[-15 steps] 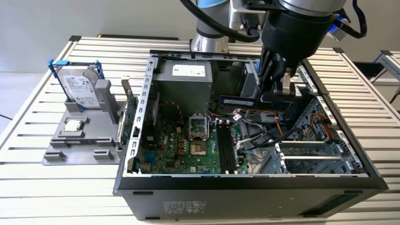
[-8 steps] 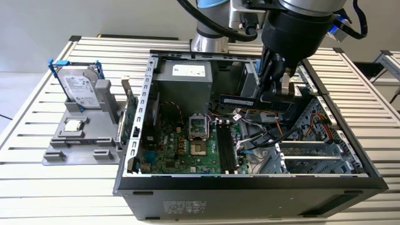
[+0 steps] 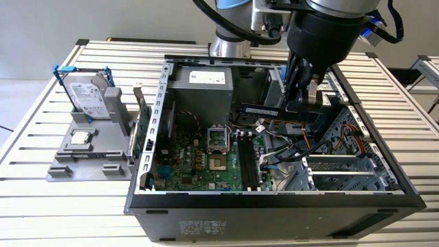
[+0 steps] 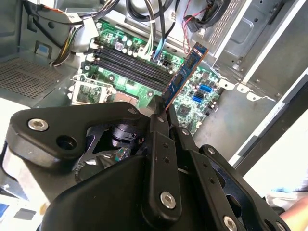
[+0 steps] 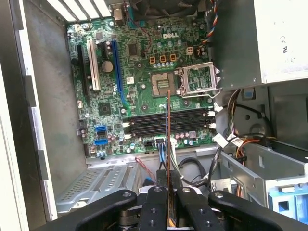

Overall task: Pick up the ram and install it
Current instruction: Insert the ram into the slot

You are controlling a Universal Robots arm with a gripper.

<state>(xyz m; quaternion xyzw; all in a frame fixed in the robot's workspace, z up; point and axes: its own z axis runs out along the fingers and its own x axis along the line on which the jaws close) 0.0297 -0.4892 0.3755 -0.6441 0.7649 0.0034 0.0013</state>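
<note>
**Ram (image 3: 259,110) pinched in the gripper (image 3: 302,107), in the air over the open case (image 3: 274,200).**

The ram (image 5: 168,144) is clamped near its middle between the fingers (image 5: 156,207) of the gripper (image 5: 169,198), and its ends stick out on both sides. In the first wrist view it is seen edge-on as a thin line crossing over the black slots (image 5: 144,124) on the board (image 5: 139,72), beside the socket (image 5: 197,79). In the second wrist view the ram (image 4: 185,72) juts from the gripper (image 4: 166,113) at a slant, chips showing, with the slots (image 4: 130,60) beyond it. In the exterior view it lies level, high in the case next to the power supply (image 3: 202,87) and clear of the slots (image 3: 247,159) below. On the exterior view's left, outside the case, a drive (image 3: 89,98) stands in a grey holder (image 3: 89,152) on the slatted table (image 3: 41,206), and a card (image 3: 141,123) stands upright at the holder's case-side edge.
</note>
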